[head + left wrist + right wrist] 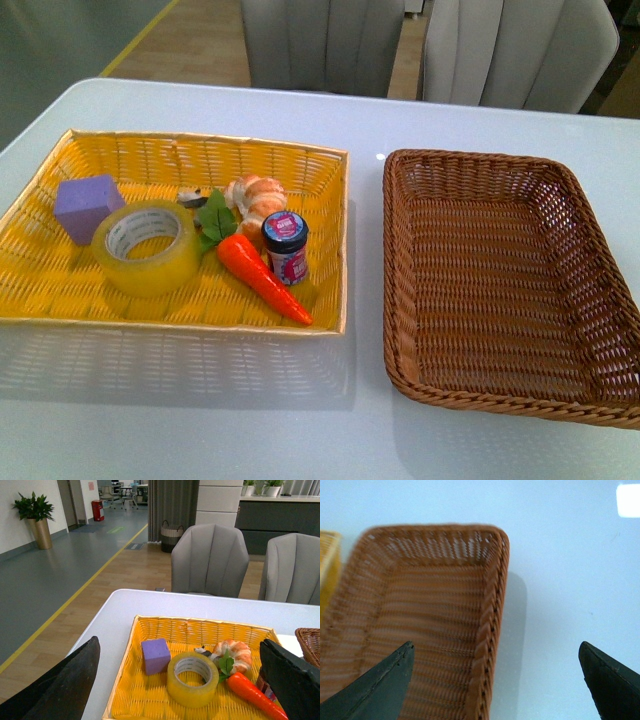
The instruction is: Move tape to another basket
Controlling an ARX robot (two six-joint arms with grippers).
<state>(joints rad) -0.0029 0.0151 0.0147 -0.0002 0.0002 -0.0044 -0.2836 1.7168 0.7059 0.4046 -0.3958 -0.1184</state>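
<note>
The tape, a yellowish translucent roll with a white core, lies flat in the yellow woven basket on the left of the table. To its right stands the brown wicker basket, with nothing in it. Neither arm shows in the front view. My left gripper is open, raised above and short of the tape, which lies between its two dark fingers. My right gripper is open above the brown basket's rim, one finger over the basket, the other over bare table.
Inside the yellow basket are also a purple cube, a toy shrimp, a carrot with green leaves and a small dark jar. Two grey chairs stand beyond the white table's far edge.
</note>
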